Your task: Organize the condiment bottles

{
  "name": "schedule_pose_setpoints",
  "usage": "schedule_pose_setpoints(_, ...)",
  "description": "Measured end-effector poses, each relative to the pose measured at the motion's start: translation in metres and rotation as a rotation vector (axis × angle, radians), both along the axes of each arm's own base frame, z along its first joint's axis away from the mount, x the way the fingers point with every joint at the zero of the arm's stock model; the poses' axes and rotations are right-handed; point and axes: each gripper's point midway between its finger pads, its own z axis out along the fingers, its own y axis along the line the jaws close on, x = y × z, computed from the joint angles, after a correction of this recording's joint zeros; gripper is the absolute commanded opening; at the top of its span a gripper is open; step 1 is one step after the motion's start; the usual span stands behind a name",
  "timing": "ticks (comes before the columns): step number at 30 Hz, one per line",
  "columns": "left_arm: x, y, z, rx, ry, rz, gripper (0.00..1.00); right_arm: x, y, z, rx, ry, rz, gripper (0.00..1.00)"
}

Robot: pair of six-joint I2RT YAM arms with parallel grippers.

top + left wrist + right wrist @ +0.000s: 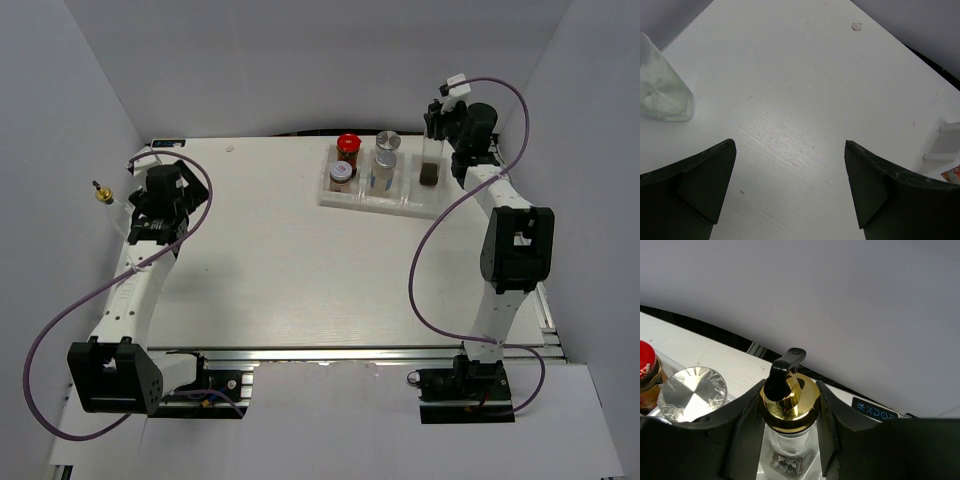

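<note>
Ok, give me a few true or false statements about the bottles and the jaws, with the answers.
1. The left jaws are open with nothing between them. True.
2. The red-capped jar stands on the table outside the tray. False: it stands in the tray's left compartment.
3. The right jaws are opening around a gold-capped bottle. True.
4. The silver-capped bottle lies on its side. False: it stands upright in the middle compartment.
</note>
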Motion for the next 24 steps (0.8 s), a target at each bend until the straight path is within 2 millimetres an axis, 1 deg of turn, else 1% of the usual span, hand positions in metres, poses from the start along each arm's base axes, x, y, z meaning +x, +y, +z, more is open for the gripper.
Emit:
schedule_pose_setpoints(2,0.0,0.001,-0.003,0.003,0.012,0.006,0.98,0.001,-0.004,0.001,0.004,-0.005,-0.008,0.61)
schedule_pose_setpoints(3,-0.001,0.002,-0.003,0.006,0.018,0.011,0.98,0.002,-0.005,0.004,0.007,-0.017,-0.012,0.7)
schedule_pose_setpoints(4,-0.002,0.003,-0.004,0.009,0.025,0.019,0.98,0.002,-0.006,0.009,0.01,-0.033,-0.015,0.74)
schedule_pose_setpoints(5,-0.002,0.004,-0.002,0.01,0.025,0.023,0.98,0.003,-0.008,0.013,0.012,-0.047,-0.019,0.76)
schedule_pose_setpoints(6,-0.002,0.005,-0.001,0.012,0.025,0.03,0.98,0.002,-0.009,0.015,0.011,-0.055,-0.024,0.84)
schedule_pose_setpoints(7,-0.003,0.007,0.001,0.014,0.026,0.038,0.98,0.001,-0.01,0.016,0.015,-0.059,-0.026,0.89)
schedule_pose_setpoints(12,-0.005,0.012,0.011,0.018,0.018,0.075,0.98,-0.004,-0.016,0.029,0.029,-0.076,-0.057,0.89)
schedule_pose_setpoints(20,-0.006,0.02,0.016,0.024,0.035,0.134,0.98,-0.022,-0.033,0.078,0.037,-0.148,-0.157,0.89)
schedule_pose_setpoints(24,-0.002,0.022,0.024,0.031,0.038,0.148,0.98,-0.028,-0.044,0.092,0.038,-0.163,-0.215,0.89)
